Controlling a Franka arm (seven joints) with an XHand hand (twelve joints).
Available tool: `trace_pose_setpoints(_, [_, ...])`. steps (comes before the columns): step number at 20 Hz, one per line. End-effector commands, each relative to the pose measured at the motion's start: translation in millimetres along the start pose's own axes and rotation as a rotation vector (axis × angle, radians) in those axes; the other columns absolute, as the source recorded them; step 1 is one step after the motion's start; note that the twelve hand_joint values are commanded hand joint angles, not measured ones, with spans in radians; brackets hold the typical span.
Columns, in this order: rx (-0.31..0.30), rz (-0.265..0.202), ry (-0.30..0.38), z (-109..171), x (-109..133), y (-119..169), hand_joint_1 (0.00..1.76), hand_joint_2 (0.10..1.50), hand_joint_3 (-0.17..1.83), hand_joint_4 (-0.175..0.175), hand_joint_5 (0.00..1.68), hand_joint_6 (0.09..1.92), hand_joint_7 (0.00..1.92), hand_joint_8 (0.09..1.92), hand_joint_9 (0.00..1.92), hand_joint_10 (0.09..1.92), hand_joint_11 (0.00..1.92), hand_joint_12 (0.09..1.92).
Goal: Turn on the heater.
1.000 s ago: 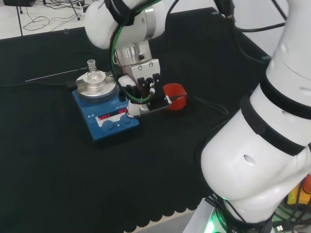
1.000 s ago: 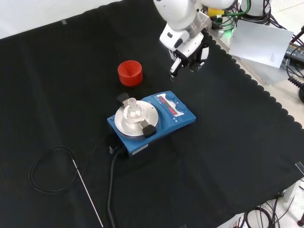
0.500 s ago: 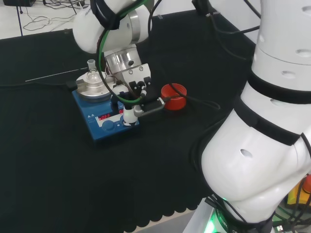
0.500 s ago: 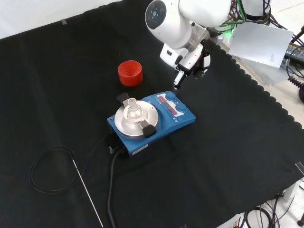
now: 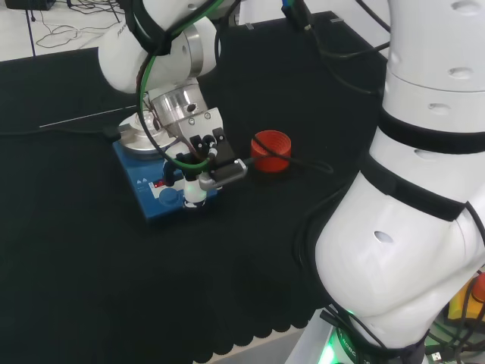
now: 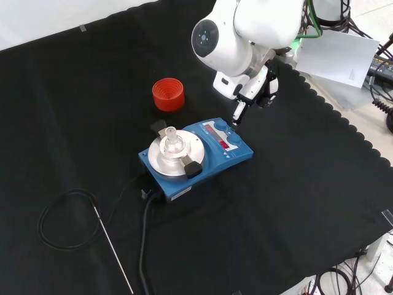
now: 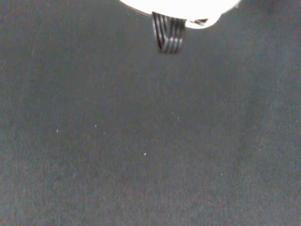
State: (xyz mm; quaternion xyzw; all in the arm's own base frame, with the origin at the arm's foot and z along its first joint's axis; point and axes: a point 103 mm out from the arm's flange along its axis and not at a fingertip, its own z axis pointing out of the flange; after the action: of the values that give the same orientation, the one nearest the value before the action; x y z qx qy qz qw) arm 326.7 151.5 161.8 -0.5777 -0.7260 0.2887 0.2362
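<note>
One blue heater (image 6: pixel 202 153) sits near the middle of the tabletop (image 6: pixel 295 203), which is covered in black cloth. A round silver plate (image 6: pixel 173 155) tops its left part in the front view, and a small clear glass flask (image 6: pixel 170 138) stands on that plate. The heater's control face, with a red display (image 6: pixel 223 144) and blue knobs (image 6: pixel 234 141), is on its right part in that view. The hand (image 6: pixel 255 86) hangs over the control end, with one finger (image 6: pixel 236 113) pointing down, its tip just above or touching the panel; I cannot tell which. The hand is slightly open, holding nothing. A red ribbed ring (image 6: pixel 168 94) stands apart behind the heater in the front view. A thin metal rod (image 6: pixel 113 249) on a black cable (image 6: pixel 61 215) lies on the cloth at the lower left.
</note>
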Motion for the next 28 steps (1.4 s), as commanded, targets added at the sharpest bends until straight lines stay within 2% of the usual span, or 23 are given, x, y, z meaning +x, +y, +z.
trace_pose_setpoints(1, [0.031, -0.01, -0.021, 5.8, 0.3, 6.0, 1.4, 0.72, 0.96, -0.041, 0.22, 0.3, 1.53, 1.59, 1.63, 1.47, 1.25, 1.34])
trace_pose_setpoints(6, [0.034, -0.008, -0.01, 5.6, -1.9, 9.2, 1.4, 0.72, 0.96, -0.04, 0.25, 0.2, 1.54, 1.59, 1.63, 1.47, 1.25, 1.34])
trace_pose_setpoints(28, [0.04, 0.009, -0.008, 9.2, -6.8, 18.6, 1.4, 0.72, 0.97, -0.04, 0.29, 0.17, 1.54, 1.59, 1.64, 1.46, 1.25, 1.34])
